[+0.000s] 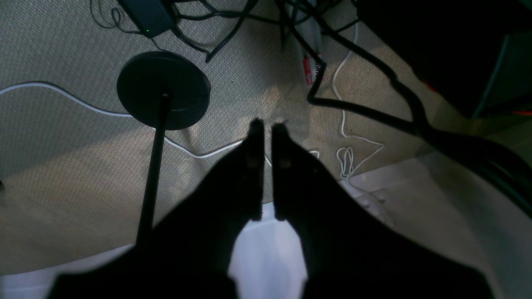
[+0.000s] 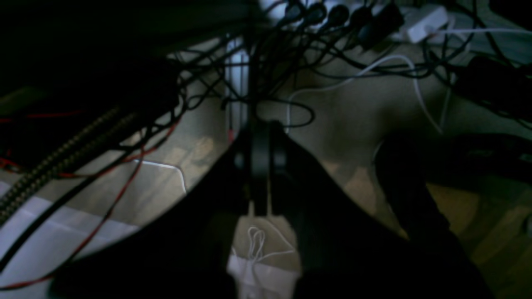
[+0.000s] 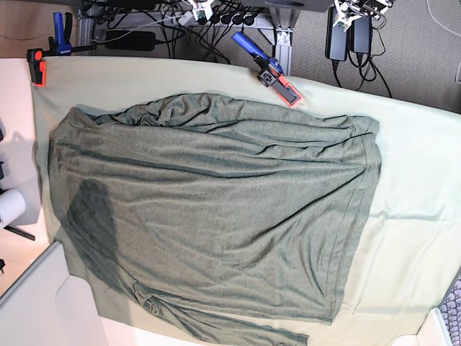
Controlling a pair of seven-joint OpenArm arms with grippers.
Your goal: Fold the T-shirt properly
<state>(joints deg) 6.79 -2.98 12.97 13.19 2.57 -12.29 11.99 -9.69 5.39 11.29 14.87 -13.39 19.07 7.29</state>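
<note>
T-shirt (image 3: 216,216) sleeve cut off at the bottom edge; blurred, dark right-wrist cable tangle (image 2: 291,50).

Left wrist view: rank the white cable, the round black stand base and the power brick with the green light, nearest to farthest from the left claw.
1. white cable, on the floor, passing just beside the left claw tips.
2. round black stand base, up and to the left.
3. power brick, at the top-left edge, farthest.

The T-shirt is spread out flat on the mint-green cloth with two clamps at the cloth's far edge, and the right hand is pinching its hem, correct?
No. The T-shirt lies untouched on the cloth; the base view shows no hand on it. Both clamps are there.
</note>
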